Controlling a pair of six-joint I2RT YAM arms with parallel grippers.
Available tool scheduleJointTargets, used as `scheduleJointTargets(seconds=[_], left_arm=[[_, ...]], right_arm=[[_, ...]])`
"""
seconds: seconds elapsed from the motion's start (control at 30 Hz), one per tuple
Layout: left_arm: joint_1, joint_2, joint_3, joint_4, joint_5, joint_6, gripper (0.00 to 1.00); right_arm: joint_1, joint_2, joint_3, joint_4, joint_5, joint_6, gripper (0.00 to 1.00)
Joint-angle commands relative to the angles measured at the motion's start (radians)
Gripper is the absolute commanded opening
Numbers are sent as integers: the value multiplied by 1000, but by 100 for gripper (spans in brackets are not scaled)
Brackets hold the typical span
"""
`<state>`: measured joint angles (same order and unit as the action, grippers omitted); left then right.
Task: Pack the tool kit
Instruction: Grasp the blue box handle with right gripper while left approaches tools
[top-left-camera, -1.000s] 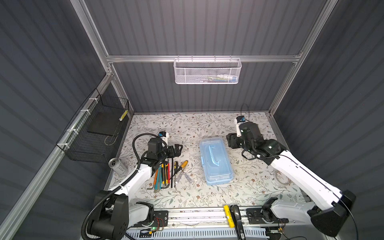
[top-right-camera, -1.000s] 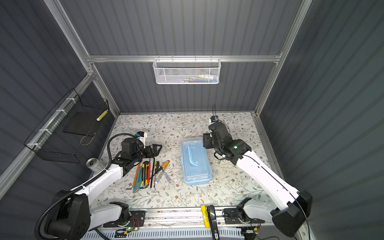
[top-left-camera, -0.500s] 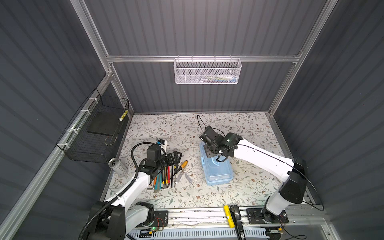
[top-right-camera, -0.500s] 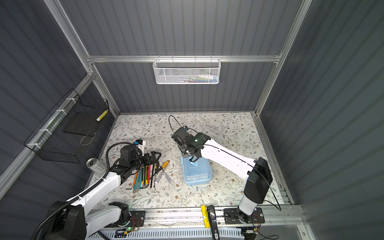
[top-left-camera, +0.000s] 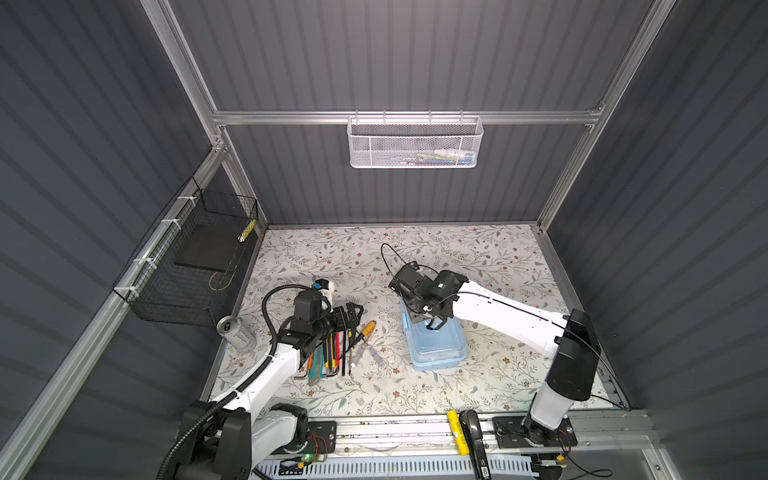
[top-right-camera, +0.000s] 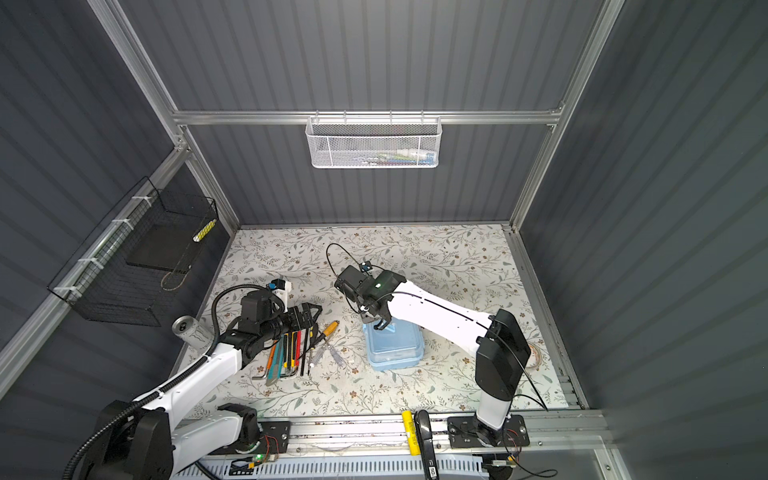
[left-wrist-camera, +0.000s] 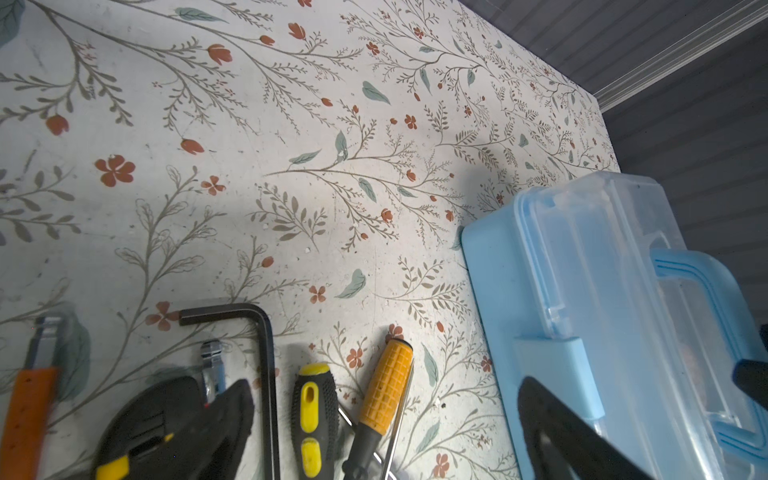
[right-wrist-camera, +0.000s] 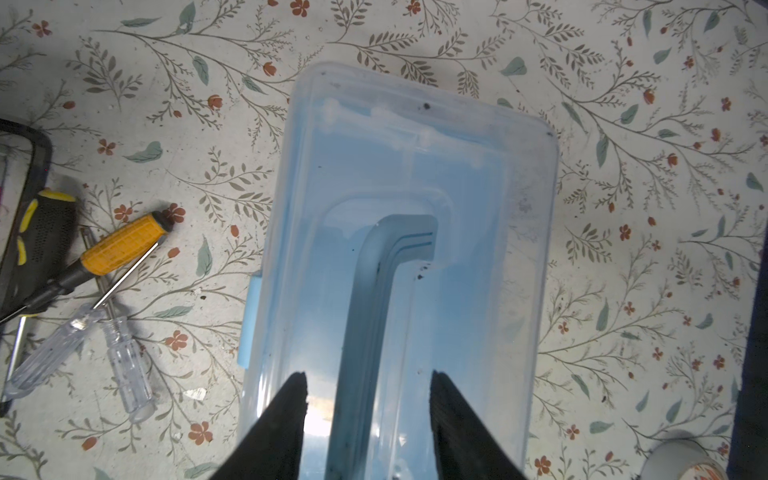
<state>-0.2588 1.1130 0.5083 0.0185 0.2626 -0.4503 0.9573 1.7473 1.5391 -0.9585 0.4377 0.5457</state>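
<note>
The tool kit (top-left-camera: 436, 347) (top-right-camera: 395, 347) is a light blue box with a clear lid, lying shut on the flowered table. My right gripper (top-left-camera: 433, 326) (top-right-camera: 380, 325) (right-wrist-camera: 368, 374) hangs over its lid, open. Its jaws stand either side of the arched handle (right-wrist-camera: 374, 291) with a gap on each side. My left gripper (top-left-camera: 352, 311) (top-right-camera: 309, 311) (left-wrist-camera: 384, 382) is open wide, low over a row of hand tools (top-left-camera: 332, 353) left of the box. Under it lie an orange-handled screwdriver (left-wrist-camera: 386, 386), a black-and-yellow one (left-wrist-camera: 311, 407) and a hex key (left-wrist-camera: 257, 316).
Two clear-handled screwdrivers (right-wrist-camera: 129, 365) lie between the tools and the box. A drink can (top-left-camera: 235, 330) stands at the table's left edge below a black wire basket (top-left-camera: 195, 266). A white mesh basket (top-left-camera: 413, 143) hangs on the back wall.
My right arm swung from the box's far right side to above its lid, and its jaws narrowed around the handle. My left gripper shifted slightly nearer over the tools, still open.
</note>
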Motion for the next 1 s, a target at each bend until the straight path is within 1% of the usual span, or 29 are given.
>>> scheduleJointTargets(seconds=[0.0,0.2,0.37,0.5,0.57,0.67,0.83,0.9,0.97], left_arm=[[-2,-1,-11,-9,2,-2,100],[-2,0,-2,-18,5,3,100],[-2,-4,2,-22,3,6,99],[-2,-4,7,-23,5,9,100],[-2,-1,9,-26,7,9,99],[-2,-2,11,-28,13,3,100],[-3,-1,18,-30,31,4,100],[-3,-6,18,-31,36,3,99],[-3,-13,19,-28,49,2,100]], right_arm=[[3,-5,-20,2,33,32,44],[0,-15,-49,3,52,45,35],[-3,-40,-62,-21,88,59,30],[-12,-66,-90,-9,83,66,26],[-18,-75,-105,-8,77,74,21],[-32,-104,-145,26,43,84,15],[-67,-174,-228,138,-49,98,6],[-72,-193,-246,168,-62,103,0],[-75,-202,-249,182,-68,106,0]])
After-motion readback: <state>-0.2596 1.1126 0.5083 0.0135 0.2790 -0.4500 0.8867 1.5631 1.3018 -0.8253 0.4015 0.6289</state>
